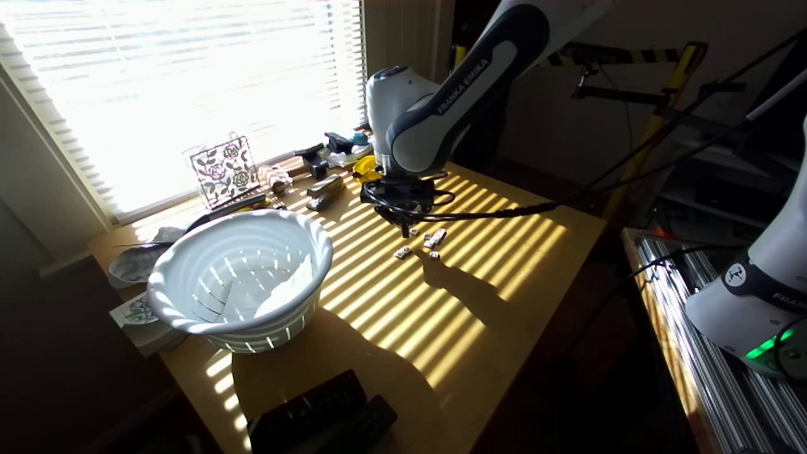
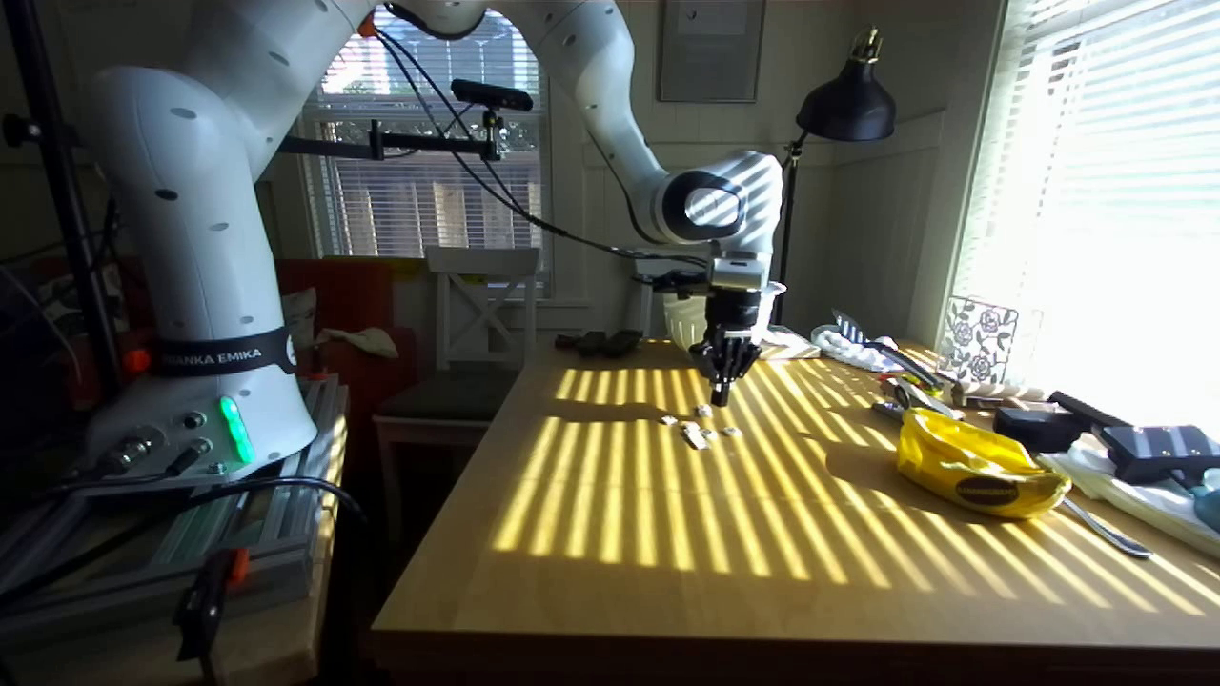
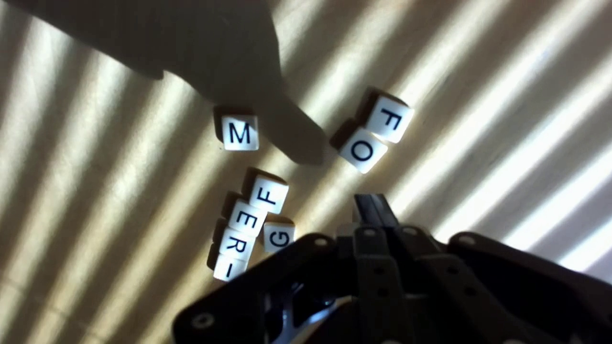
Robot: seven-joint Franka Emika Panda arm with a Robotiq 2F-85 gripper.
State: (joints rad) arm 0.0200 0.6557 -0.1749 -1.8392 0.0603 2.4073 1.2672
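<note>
In the wrist view, left of the gripper (image 3: 372,203), whose fingers press together above the table (image 3: 487,124), lies a row of white tiles (image 3: 247,219) lettered F, E, R, I in black, then tile M (image 3: 240,133), then tile G (image 3: 277,239). Beyond its fingertips, tile O (image 3: 362,150) and tile F (image 3: 390,118) sit side by side.

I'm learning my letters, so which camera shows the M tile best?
The wrist view: the M tile looks big there and its letter is easy to read. Both exterior views show just tiny white tiles, too small to tell which is M.
</note>
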